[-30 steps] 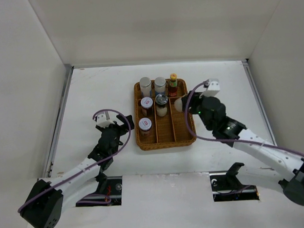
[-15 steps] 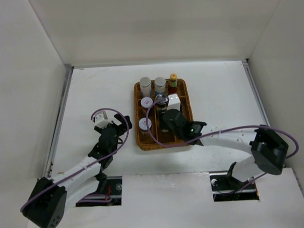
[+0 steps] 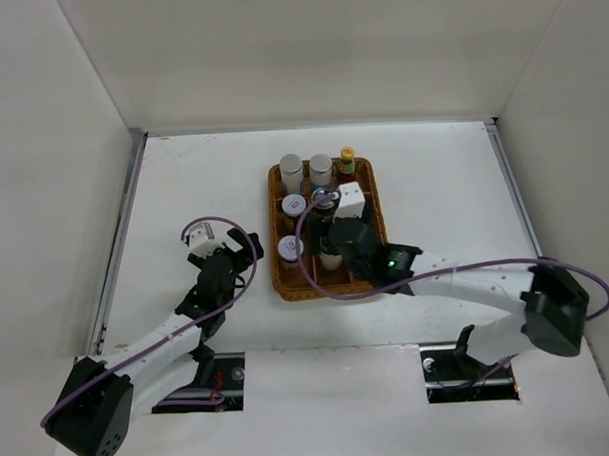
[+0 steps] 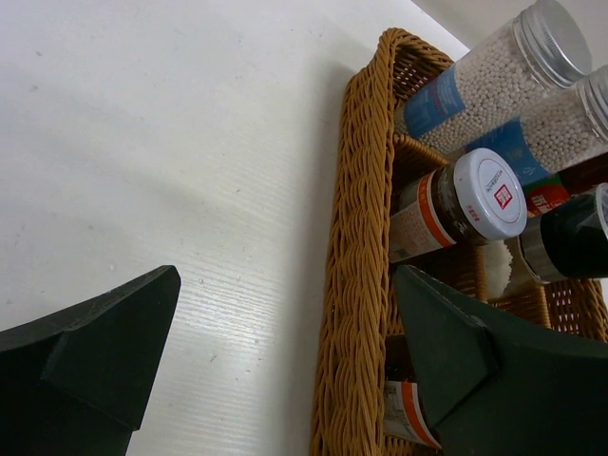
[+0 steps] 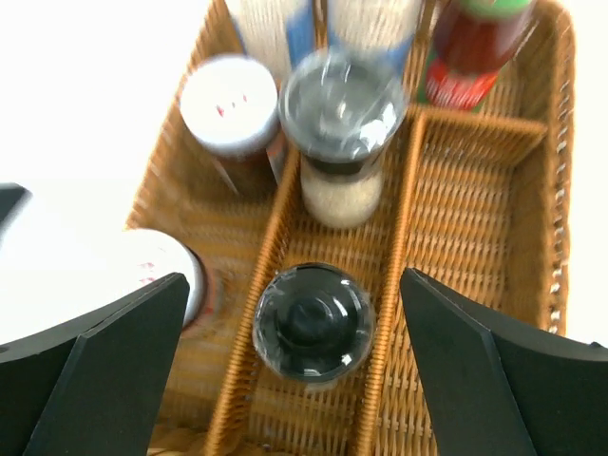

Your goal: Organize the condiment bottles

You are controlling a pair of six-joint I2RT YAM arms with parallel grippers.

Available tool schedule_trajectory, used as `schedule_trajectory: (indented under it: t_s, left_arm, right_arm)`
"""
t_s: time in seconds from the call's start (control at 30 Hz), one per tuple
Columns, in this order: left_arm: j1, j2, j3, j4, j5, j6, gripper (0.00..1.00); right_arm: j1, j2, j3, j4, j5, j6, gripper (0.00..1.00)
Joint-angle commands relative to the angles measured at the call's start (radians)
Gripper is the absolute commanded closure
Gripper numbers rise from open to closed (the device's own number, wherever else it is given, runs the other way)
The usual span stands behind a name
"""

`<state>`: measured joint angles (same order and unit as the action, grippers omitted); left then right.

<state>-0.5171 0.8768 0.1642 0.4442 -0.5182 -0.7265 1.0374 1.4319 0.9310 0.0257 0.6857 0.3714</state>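
Right hand (image 5: 294, 328) over tray (image 5: 560, 190), fingers wide apart, clear of black-lid jar (image 5: 313, 323) standing between them at near end of middle compartment. Six other bottles upright in tray. Left hand (image 4: 280, 351) apart, empty, over bench (image 3: 182, 172) left of tray.

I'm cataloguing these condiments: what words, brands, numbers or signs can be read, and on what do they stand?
Nothing reads in full.
Red square logo on the white lid of the brown spice jar: characters too small.
White lettering on the dark-red sauce bottle: blurred.
Pink marks on the nearer white-lidded jar: blurred.
Blue labels on the clear silver-capped jars: no lettering visible.
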Motion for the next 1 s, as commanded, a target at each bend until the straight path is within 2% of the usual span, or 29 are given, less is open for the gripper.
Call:
schedule_trajectory:
  t_s: [0.0, 0.13, 0.3, 0.4, 0.5, 0.67, 0.97]
  left_arm:
    - [0.006, -0.001, 0.052, 0.014, 0.009, -0.011, 0.00]
    - [0.007, 0.010, 0.061, -0.001, 0.004, -0.011, 0.00]
    - [0.006, 0.027, 0.075, -0.010, 0.014, -0.013, 0.00]
    - [0.002, 0.043, 0.086, -0.013, 0.003, -0.013, 0.00]
    - [-0.002, 0.065, 0.092, -0.016, 0.010, -0.013, 0.00]
    - [0.007, 0.063, 0.087, -0.007, 0.014, -0.016, 0.00]
    - [0.007, 0.067, 0.093, -0.016, 0.024, -0.011, 0.00]
  right_arm:
    - [-0.041, -0.186, -0.017, 0.051, 0.043, -0.005, 0.00]
    - [-0.186, -0.388, -0.113, 0.089, 0.025, 0.007, 0.00]
    - [-0.524, -0.591, -0.326, 0.241, -0.075, 0.115, 0.00]
    - [-0.713, -0.576, -0.408, 0.269, -0.149, 0.224, 0.00]
    - [-0.855, -0.472, -0.461, 0.319, -0.260, 0.290, 0.00]
    - [-0.926, -0.338, -0.555, 0.471, -0.330, 0.288, 0.00]
    - [-0.928, -0.263, -0.623, 0.617, -0.336, 0.256, 0.00]
